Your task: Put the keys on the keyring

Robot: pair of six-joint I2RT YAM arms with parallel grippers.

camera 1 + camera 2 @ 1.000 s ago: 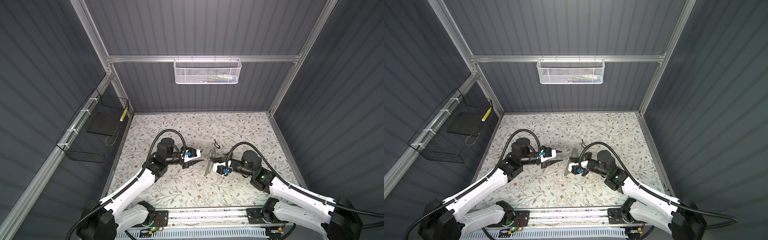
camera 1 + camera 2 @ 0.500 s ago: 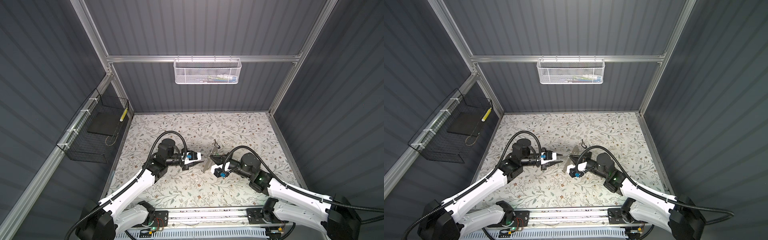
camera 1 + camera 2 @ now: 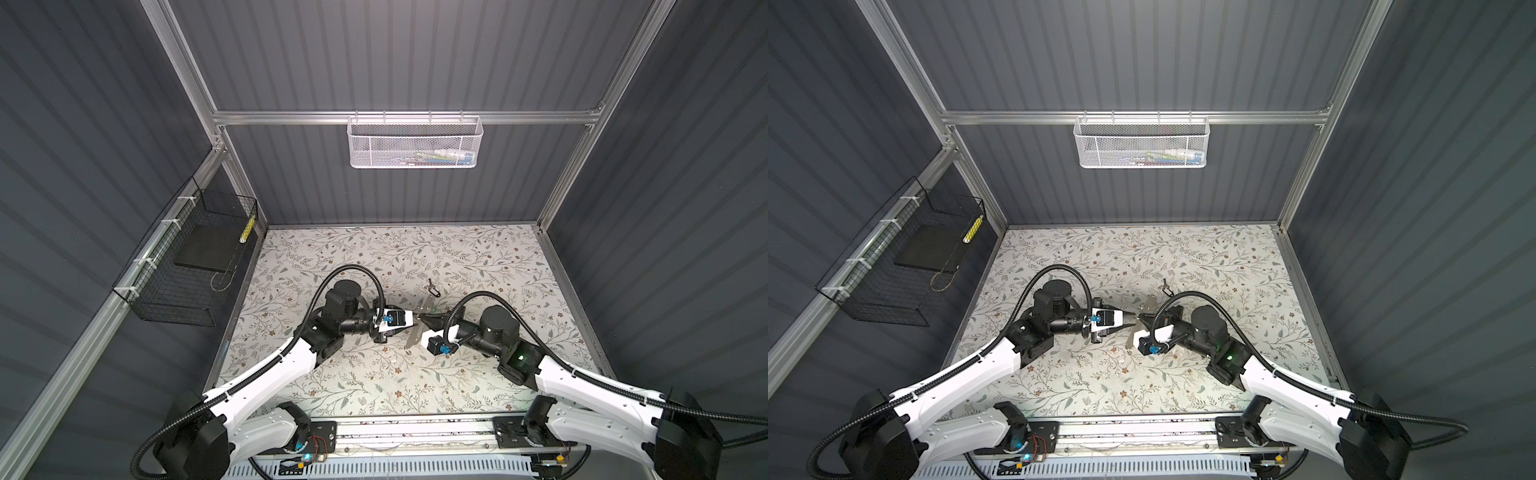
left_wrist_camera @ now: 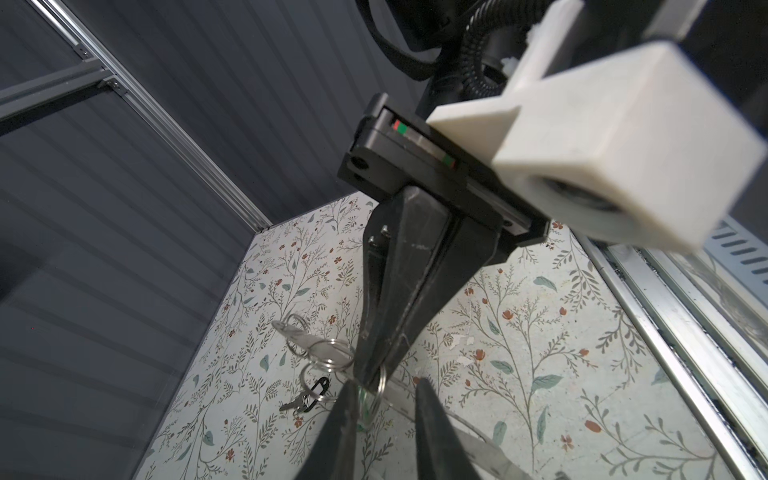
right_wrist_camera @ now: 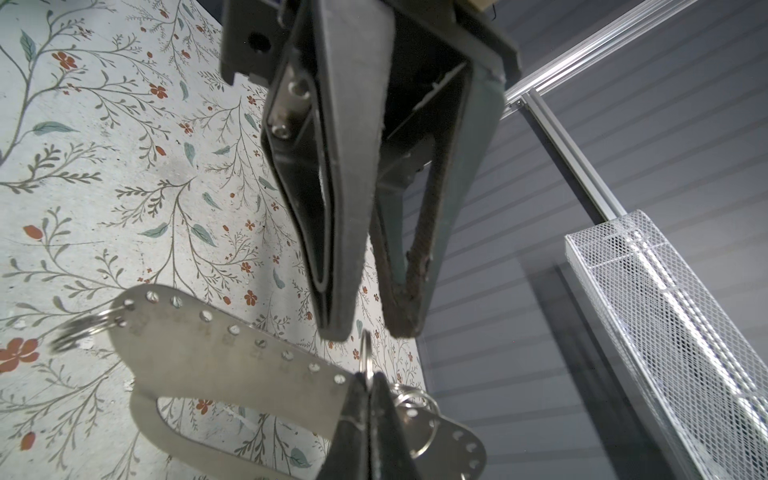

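- Both arms meet at the middle of the floral surface (image 3: 374, 382), claw tips nearly nose to nose in both top views.
- Right claw (image 5: 368, 380): pinched together on the thin metal ring of the keyring (image 5: 365, 353). The ring stands edge-on out of its tips.
- The left wrist view shows the same grip: right claw (image 4: 368, 374) comes in from above, and the keyring (image 4: 381, 390) hangs at its tip with a faint green tint just beside it. The tag is too hidden to read.
- Left claw (image 4: 385, 382): fingers apart, gripping nothing. The ring sits in line with the gap, just off the fingertips (image 5: 336, 328).
- In a top view the left claw (image 3: 417, 322) and right claw (image 3: 423, 318) are almost touching. It's the same in the other eye: left claw (image 3: 1133, 318), right claw (image 3: 1140, 316).
- Perforated metal plate (image 5: 232, 357), U-shaped with a row of holes along its edge, sits right against the right claw's tips. A split ring (image 5: 79, 330) is on its far end.
- Can't tell whether the gripped ring threads through one of the plate's holes.
- More loose-looking rings (image 4: 328, 353) are bunched just beside the right claw.
- Small key with a black tag (image 4: 307, 401) lies flat on the surface, apart from both claws, a bit toward the far edge (image 3: 432, 286).
- White mesh basket (image 3: 415, 145) on the back wall and black wire basket (image 3: 187, 266) on the left wall, both well clear of the arms.
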